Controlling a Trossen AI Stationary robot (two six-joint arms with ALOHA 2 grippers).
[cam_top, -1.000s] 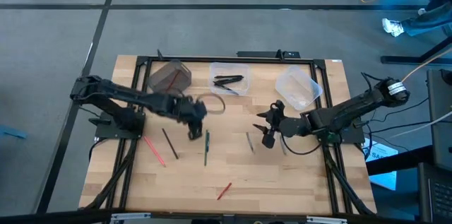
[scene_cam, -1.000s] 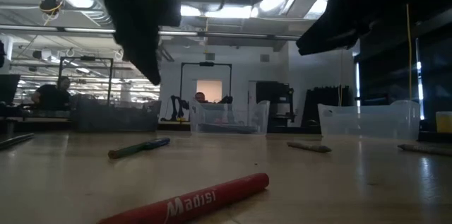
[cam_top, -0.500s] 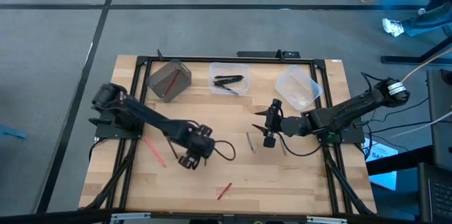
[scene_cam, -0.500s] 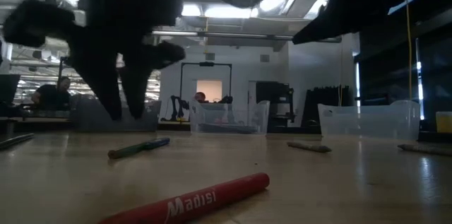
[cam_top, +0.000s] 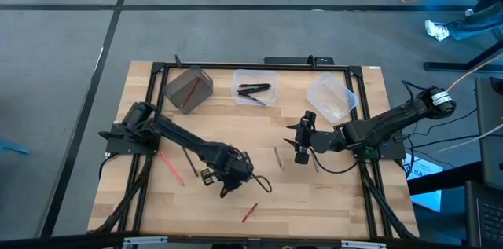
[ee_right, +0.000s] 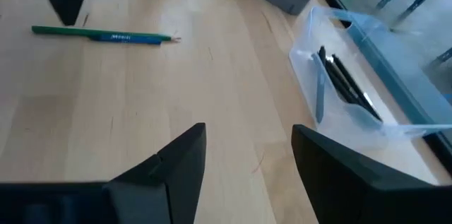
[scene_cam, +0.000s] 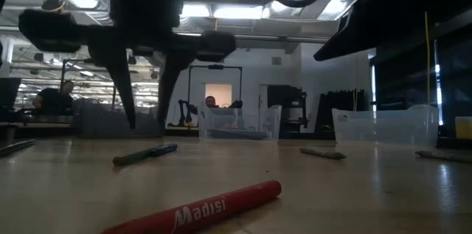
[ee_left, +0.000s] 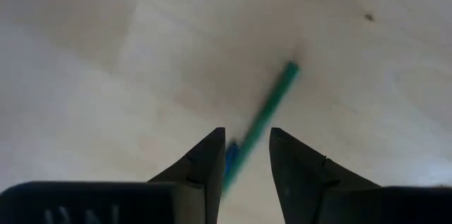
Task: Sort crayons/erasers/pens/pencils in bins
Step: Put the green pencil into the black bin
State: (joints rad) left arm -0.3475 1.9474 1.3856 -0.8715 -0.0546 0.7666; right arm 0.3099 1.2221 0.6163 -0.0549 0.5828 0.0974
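Note:
A green pencil with a short blue stick against its side lies flat on the wooden table [cam_top: 314, 202]. My left gripper [ee_left: 245, 139] points down over it, open, with one finger on each side of the pencil and no touch showing. The low view shows the fingertips [scene_cam: 147, 123] just above the pencil [scene_cam: 144, 154]. My right gripper [cam_top: 299, 145] hangs open and holds nothing at mid-table right. The grey box [cam_top: 189, 88], the clear squarish tub [cam_top: 255, 88] with black pens inside, and the clear rounded tub [cam_top: 332, 96] stand along the far edge.
A red crayon [cam_top: 249, 212] lies near the front edge. A pink stick [cam_top: 171, 166] and a black one [cam_top: 189, 159] lie to the left of my left gripper. Two grey sticks [cam_top: 277, 157] [cam_top: 314, 161] lie by my right gripper. A person sits far off in the room [scene_cam: 55, 101].
My left gripper has swung from near the grey box toward the table's near edge and slightly right. It has sunk lower and rolled about a quarter turn. It now straddles the green pencil, which has not moved. My right gripper has rolled slightly in place.

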